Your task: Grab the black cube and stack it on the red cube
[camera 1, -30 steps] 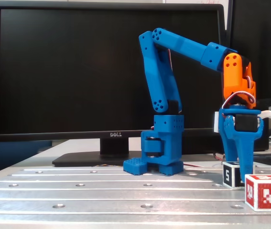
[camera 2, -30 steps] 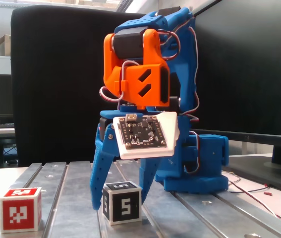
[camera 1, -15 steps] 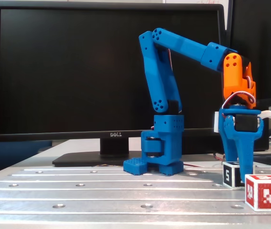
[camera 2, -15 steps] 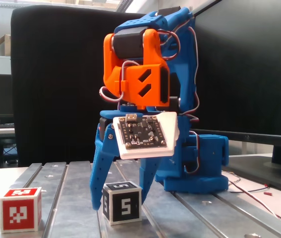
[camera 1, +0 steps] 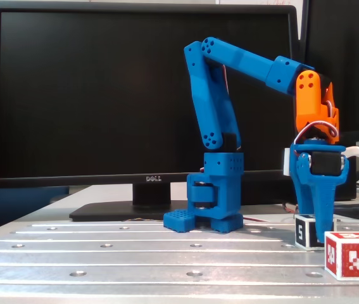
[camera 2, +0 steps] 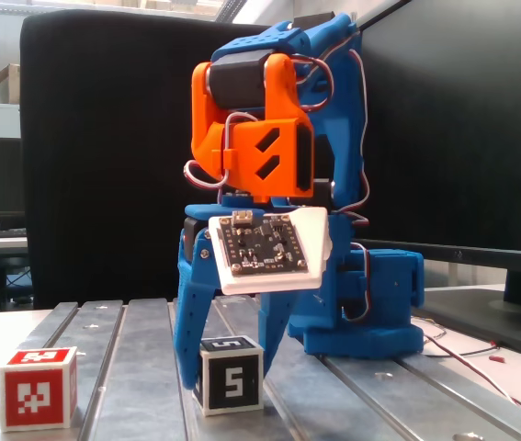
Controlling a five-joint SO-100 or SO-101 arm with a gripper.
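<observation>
Straddling black cube (camera 2: pixel 229 375), end effector (camera 2: pixel 226 372) narrowing.

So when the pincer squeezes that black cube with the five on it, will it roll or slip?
The black cube probably won't roll: it sits flat-faced on the table. Its faces look smooth, so the pincer might slip slightly. It looks rigid.
</observation>
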